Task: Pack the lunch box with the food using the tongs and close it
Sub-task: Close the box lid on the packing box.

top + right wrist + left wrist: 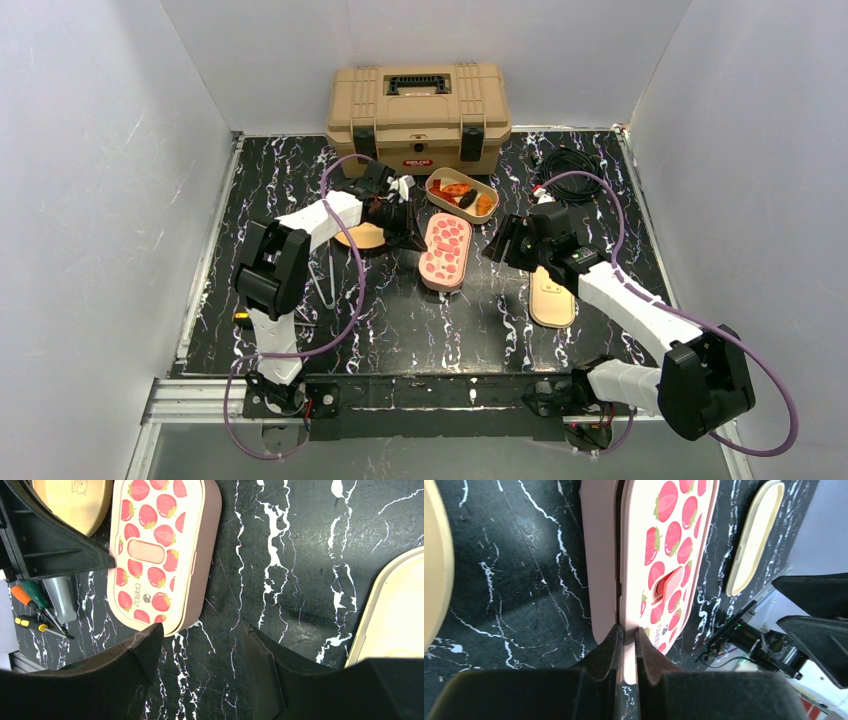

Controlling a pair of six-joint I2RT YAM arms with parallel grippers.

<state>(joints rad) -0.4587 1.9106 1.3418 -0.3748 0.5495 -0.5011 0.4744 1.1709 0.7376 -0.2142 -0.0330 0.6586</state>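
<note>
The pink lunch box (445, 252) lies mid-table with its strawberry lid (669, 555) on. My left gripper (628, 630) is shut on the lid's rim at the box's left end (408, 232). The food (460, 195), orange-red chunks and a dark piece, sits in an open oval tan container behind the box. Thin metal tongs (325, 283) lie on the table beside the left arm. To the right of the box my right gripper (497, 248) hovers open over bare table (202, 630), with nothing between its fingers. The box's corner (165, 615) is just beyond its left finger.
A tan toolbox (418, 112) stands at the back. A round tan plate (362, 237) lies left of the box. Right of it lies a cream oval tray (552, 297). A black cable (570, 160) coils at the back right. Screwdrivers (35, 615) show at the table's near edge.
</note>
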